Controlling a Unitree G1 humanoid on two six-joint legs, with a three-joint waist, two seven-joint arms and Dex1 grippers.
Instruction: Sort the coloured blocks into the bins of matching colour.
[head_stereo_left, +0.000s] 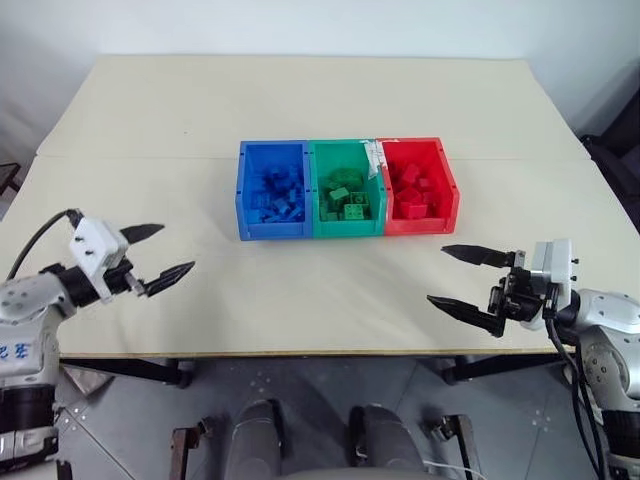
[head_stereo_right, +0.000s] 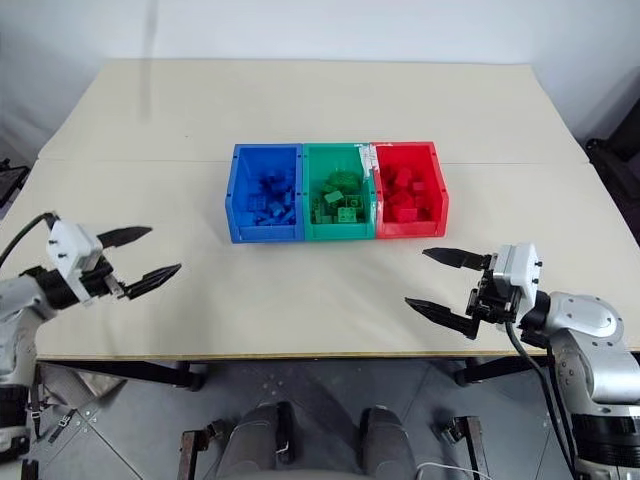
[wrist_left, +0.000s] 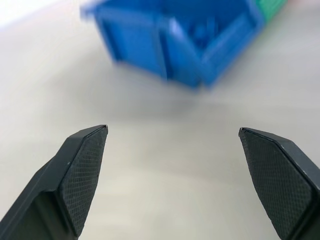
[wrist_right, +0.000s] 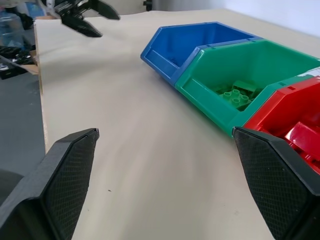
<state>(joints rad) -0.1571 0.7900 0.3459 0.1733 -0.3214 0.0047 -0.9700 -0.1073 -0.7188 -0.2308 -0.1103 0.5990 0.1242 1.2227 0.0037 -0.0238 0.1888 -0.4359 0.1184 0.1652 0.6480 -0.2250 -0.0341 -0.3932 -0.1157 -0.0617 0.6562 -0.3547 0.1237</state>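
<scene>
Three joined bins stand in a row at the table's middle: blue (head_stereo_left: 272, 231), green (head_stereo_left: 348, 228) and red (head_stereo_left: 420, 224). Blue blocks (head_stereo_left: 275, 196) lie in the blue bin, green blocks (head_stereo_left: 348, 202) in the green one and red blocks (head_stereo_left: 412, 192) in the red one. My left gripper (head_stereo_left: 176, 249) hovers open near the table's front left, holding nothing, and points toward the blue bin (wrist_left: 145, 47). At the front right my right gripper (head_stereo_left: 437, 274) is open and holds nothing. It faces the bins, with the left gripper (wrist_right: 92, 17) far beyond.
The beige table (head_stereo_left: 320, 300) has its front edge just below both grippers. A seam runs across it behind the bins. A dark object (head_stereo_left: 615, 160) stands off the table's right side, and grey floor lies under the front edge.
</scene>
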